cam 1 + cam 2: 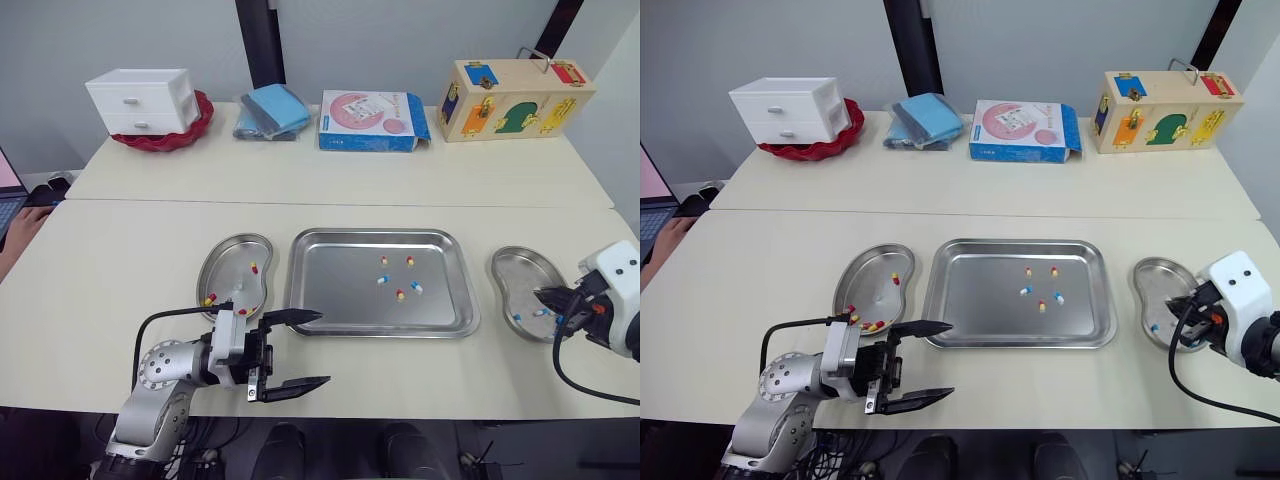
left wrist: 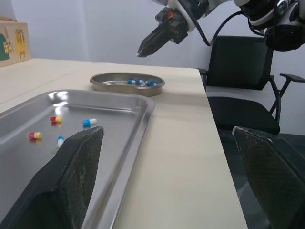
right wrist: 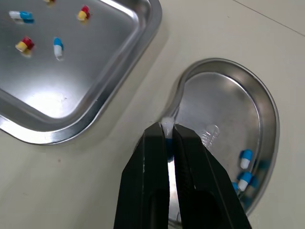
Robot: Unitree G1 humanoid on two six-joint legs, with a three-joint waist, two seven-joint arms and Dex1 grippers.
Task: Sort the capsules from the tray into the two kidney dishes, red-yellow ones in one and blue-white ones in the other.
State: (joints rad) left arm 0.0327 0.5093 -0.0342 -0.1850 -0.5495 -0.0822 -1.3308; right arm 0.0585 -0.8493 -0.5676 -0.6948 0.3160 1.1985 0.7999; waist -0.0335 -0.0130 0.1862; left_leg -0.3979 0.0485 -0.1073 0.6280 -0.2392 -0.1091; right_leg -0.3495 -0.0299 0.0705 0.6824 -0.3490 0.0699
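On the worktop point(image 1: 120, 260) the tray point(image 1: 340, 300) is laid with its long axis left to right, with one kidney dish at each end. The left pincer point(image 1: 322, 348) is held wide open beside the tray's near left corner. The right pincer point(image 3: 167, 129) is closed on the held capsule point(image 3: 167, 124), blue-white, over the right dish point(image 1: 510, 265), with its white end pointed out along the fingers. In the tray five loose capsules point(image 1: 400, 294) are counted: three red-yellow, two blue-white. At least three red-yellow capsules point(image 1: 254, 267) are seen in the left dish point(image 1: 232, 250), and at least two blue-white capsules point(image 3: 245, 158) in the right.
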